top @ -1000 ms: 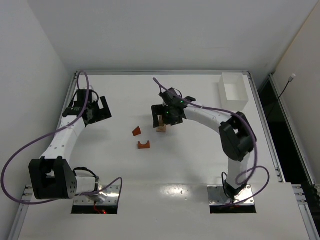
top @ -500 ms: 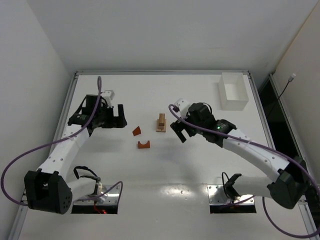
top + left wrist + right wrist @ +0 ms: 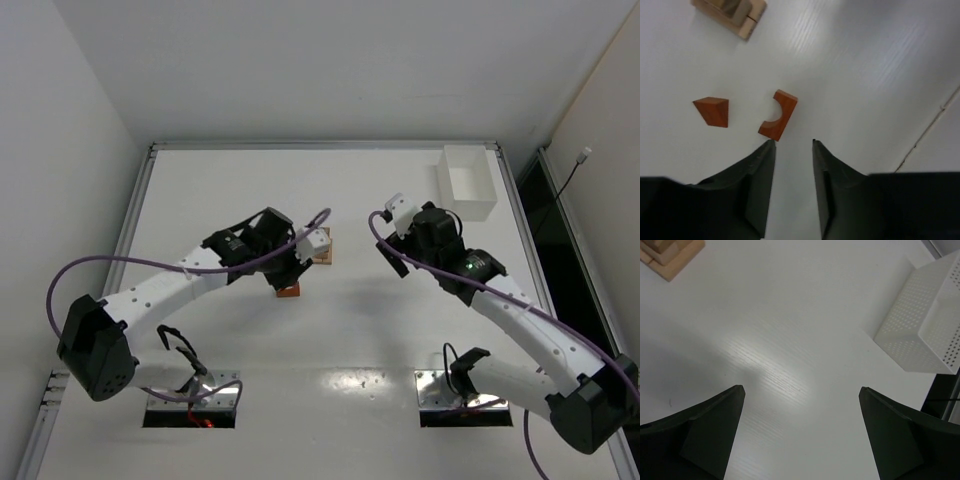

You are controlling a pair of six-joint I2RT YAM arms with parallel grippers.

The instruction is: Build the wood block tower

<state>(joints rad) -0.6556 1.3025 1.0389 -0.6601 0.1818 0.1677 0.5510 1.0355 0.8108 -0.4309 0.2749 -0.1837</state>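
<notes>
reddish-orange pieces are lying loose on the bench (image 3: pixel 220 190): one wedge (image 3: pixel 712 111) and, right of it, one arch (image 3: pixel 778 121). the left pincer (image 3: pixel 793 142) is hovering just short of the arch, jaws narrowly apart, gripping nothing; so slim a gap is probably risking a shove that skids the arch away. one part-built wood block tower (image 3: pixel 675 260) is standing mid-bench between the arms, where a bump could be toppling it. the right pincer (image 3: pixel 801 388) is gaping wide, empty; one white box (image 3: pixel 920 330) is sitting far right.

The tower (image 3: pixel 730 15) stands near the middle of the counter (image 3: pixel 380 340). The arch (image 3: pixel 778 115) lies near it, in front and to the left. The wedge (image 3: pixel 712 111) lies beside the arch, not touching. The box (image 3: pixel 467 185) sits at the far right corner.
</notes>
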